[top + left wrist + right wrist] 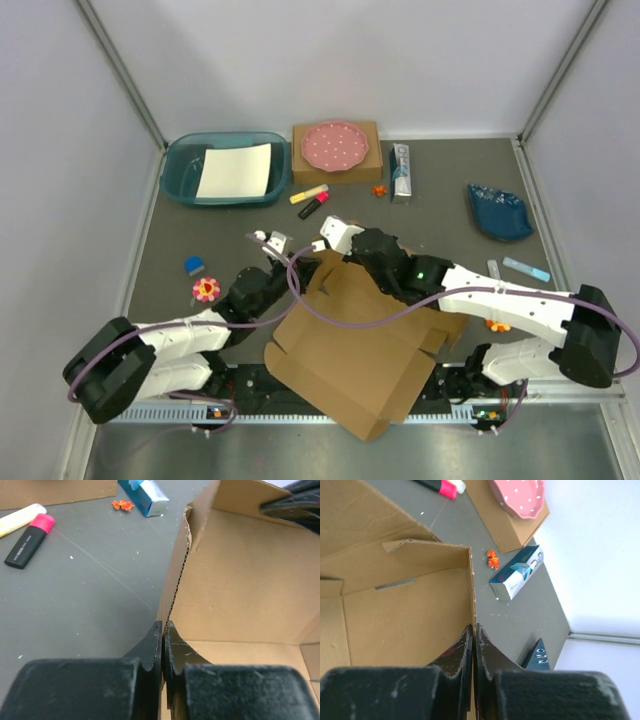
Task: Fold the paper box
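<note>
Left gripper (162,626) pinching paper box (240,580), corrugated edge

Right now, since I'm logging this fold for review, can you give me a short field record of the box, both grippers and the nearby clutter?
paper box: part folded, walls raised at the far end, near part lying flat
left gripper: shut on the edge of a raised wall
right gripper: shut on a raised wall's edge
nearby: pink highlighter, blue and white carton, pink dotted plate
</note>
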Controlling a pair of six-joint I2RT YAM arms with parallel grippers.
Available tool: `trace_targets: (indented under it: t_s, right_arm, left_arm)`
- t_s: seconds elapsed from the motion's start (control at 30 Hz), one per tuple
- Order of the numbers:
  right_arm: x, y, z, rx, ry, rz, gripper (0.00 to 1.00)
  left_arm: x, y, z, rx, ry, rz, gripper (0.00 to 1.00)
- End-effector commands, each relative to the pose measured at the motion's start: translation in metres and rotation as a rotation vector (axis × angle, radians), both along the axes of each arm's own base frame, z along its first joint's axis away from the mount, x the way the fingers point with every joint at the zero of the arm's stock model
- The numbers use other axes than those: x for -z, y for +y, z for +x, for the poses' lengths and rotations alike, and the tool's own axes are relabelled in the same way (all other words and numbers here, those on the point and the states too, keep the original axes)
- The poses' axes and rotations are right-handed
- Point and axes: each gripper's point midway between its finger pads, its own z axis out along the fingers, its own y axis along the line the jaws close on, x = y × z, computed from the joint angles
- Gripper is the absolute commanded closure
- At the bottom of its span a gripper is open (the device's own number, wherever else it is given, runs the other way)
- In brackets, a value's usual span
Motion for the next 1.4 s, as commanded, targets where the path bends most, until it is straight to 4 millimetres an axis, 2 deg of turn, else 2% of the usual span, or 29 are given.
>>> trace_targets:
  t_s: [0.0,0.03,0.07,0.1,0.13,0.17,0.2,0.23,0.3,0.57,0.77,0.93,1.07,1.2,1.37]
  right_arm:
    - [-0.043,0.000,0.015,0.098,-0.145,0.050,1.00]
    - [-0.044,0.003,0.015,0.099,-0.163,0.067,1.00]
    - [-0.045,0.003,0.015,0.097,-0.178,0.060,1.00]
    - [-0.045,0.002,0.015,0.105,-0.192,0.059,1.00]
    - [-0.045,0.007,0.012,0.098,-0.214,0.086,1.00]
    - [-0.046,0.005,0.011,0.108,-0.237,0.075,1.00]
    - [-0.048,0.005,0.009,0.110,-0.254,0.088,1.00]
    - [-0.040,0.004,0.005,0.104,-0.258,0.074,1.00]
    - [-0.044,0.000,0.005,0.138,-0.297,0.097,1.00]
    - [-0.016,-0.024,-0.011,0.181,-0.292,0.138,1.00]
    - [-0.003,-0.010,-0.027,0.116,-0.276,0.121,1.00]
    - [0.016,0.003,-0.038,0.072,-0.247,0.055,1.00]
    - [0.030,0.002,-0.040,0.083,-0.237,-0.008,1.00]
    - [0.035,0.001,-0.041,0.094,-0.232,-0.033,1.00]
    - [0.038,0.005,-0.044,0.097,-0.181,0.015,1.00]
  left_arm:
    - [-0.043,-0.004,-0.001,-0.045,-0.150,-0.161,1.00]
    - [-0.043,-0.008,-0.005,-0.039,-0.155,-0.171,1.00]
    - [-0.032,-0.008,-0.004,-0.048,-0.140,-0.156,1.00]
    - [-0.041,-0.009,-0.005,-0.053,-0.169,-0.193,1.00]
    - [-0.041,-0.011,-0.006,-0.062,-0.178,-0.197,1.00]
    - [-0.030,-0.012,-0.005,-0.066,-0.168,-0.179,1.00]
    - [-0.037,-0.014,-0.005,-0.068,-0.189,-0.208,1.00]
    - [-0.028,-0.017,-0.005,-0.069,-0.177,-0.190,1.00]
    - [-0.027,-0.019,-0.005,-0.073,-0.188,-0.194,1.00]
    - [-0.016,-0.019,-0.004,-0.091,-0.200,-0.182,1.00]
    - [-0.010,-0.024,-0.009,-0.070,-0.161,-0.215,0.97]
    - [-0.014,-0.025,-0.016,-0.051,-0.144,-0.269,0.94]
    - [-0.014,-0.021,-0.021,-0.039,-0.140,-0.273,0.92]
    - [-0.017,-0.020,-0.026,-0.019,-0.151,-0.266,0.91]
    - [-0.017,-0.032,-0.033,0.050,-0.131,-0.270,0.93]
